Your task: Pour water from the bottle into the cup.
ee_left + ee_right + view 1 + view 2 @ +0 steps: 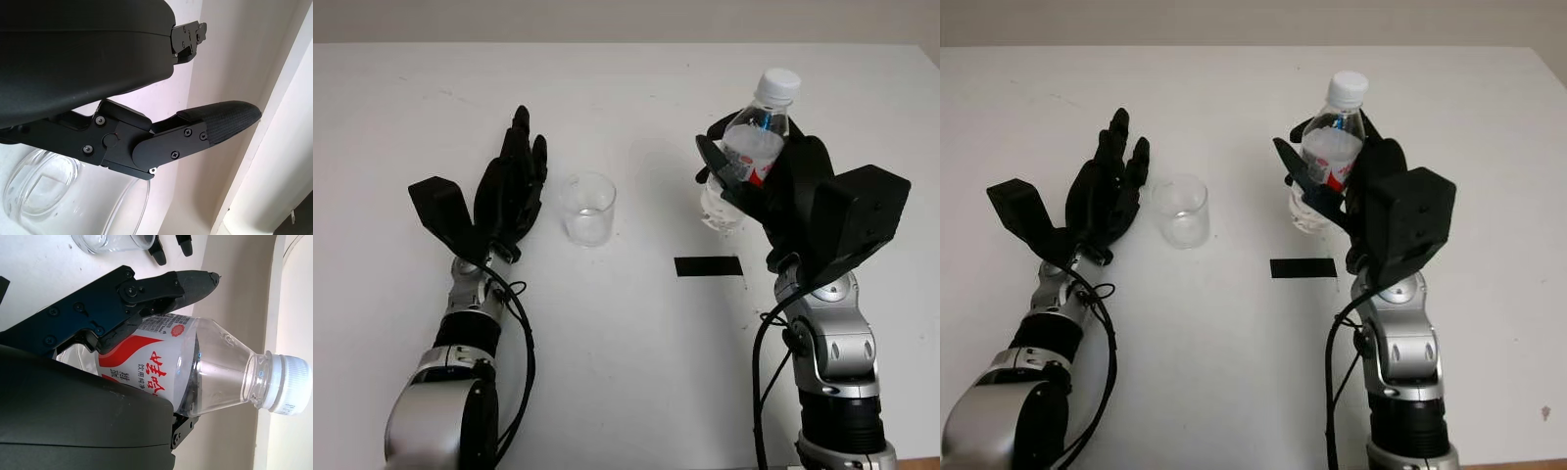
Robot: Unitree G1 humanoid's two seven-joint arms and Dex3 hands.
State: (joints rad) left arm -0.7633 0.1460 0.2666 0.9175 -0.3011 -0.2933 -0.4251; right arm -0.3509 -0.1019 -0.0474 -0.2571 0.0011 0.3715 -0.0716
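- The bottle (pixel 752 147) is over the right half of the desk (pixel 626 372), clasped by the right robot hand (pixel 773 186), whose fingers (pixel 161 286) wrap around the labelled middle.
- The bottle's long axis runs nearly upright, leaning slightly to the right, with the white cap (pixel 776 85) on top and screwed on.
- Its clear body holds water; its base hangs clear above the desk.
- The cup (pixel 587 208) stands upright left of the bottle, well apart from it, mouth up; it is clear glass and looks empty.
- Bare white desk lies between cup and bottle, with a strip of black tape (pixel 709 265) flat on the surface nearer the robot, just below the bottle.
- The left robot hand (pixel 514 186) is open, just beside the cup's left side, holding nothing.
- The desk's far edge runs well beyond both containers, and open desk lies on all sides.
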